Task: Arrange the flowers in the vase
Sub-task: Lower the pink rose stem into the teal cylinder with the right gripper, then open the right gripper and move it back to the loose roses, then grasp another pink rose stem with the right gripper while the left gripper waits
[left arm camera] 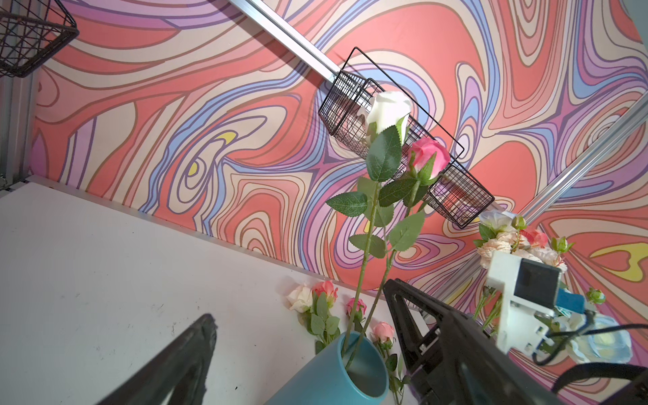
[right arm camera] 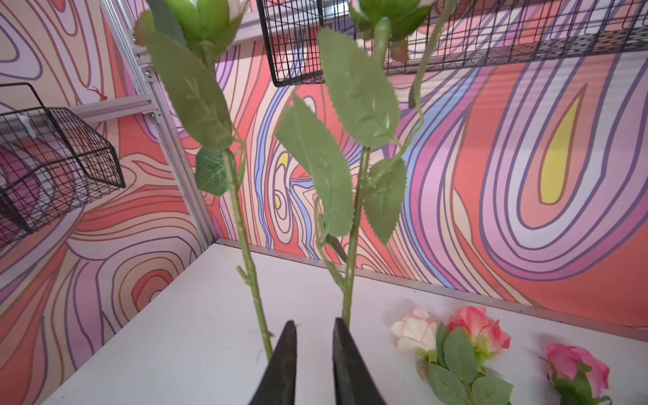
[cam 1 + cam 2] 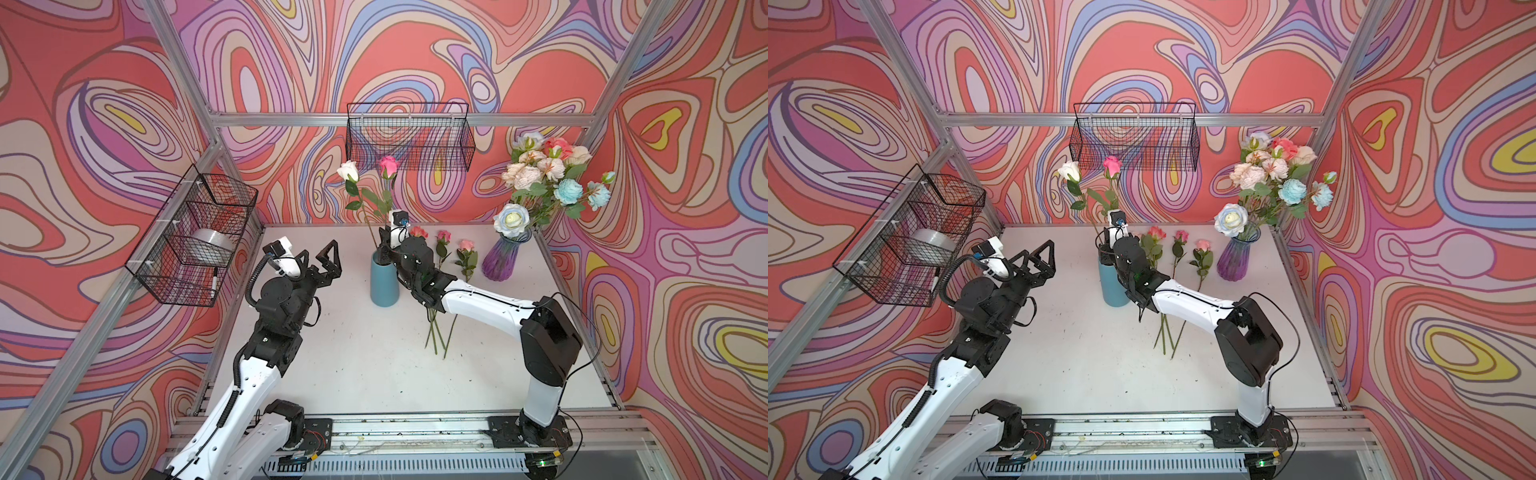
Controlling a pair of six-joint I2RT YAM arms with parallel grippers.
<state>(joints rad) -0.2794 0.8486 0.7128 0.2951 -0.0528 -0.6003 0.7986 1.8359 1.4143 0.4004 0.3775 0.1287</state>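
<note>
Standing in your smooth teal cylindrical vase: a long-stemmed white rose and pink rose; left gripper gapes wide, right gripper barely parted, empty.

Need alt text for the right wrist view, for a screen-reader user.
The right end effector, jaws slightly apart with nothing between them, faces two upright green stems with leaves. Nearby, small pink and cream roses lie on the white table, and wire baskets hang on a swirl-patterned wall.
</note>
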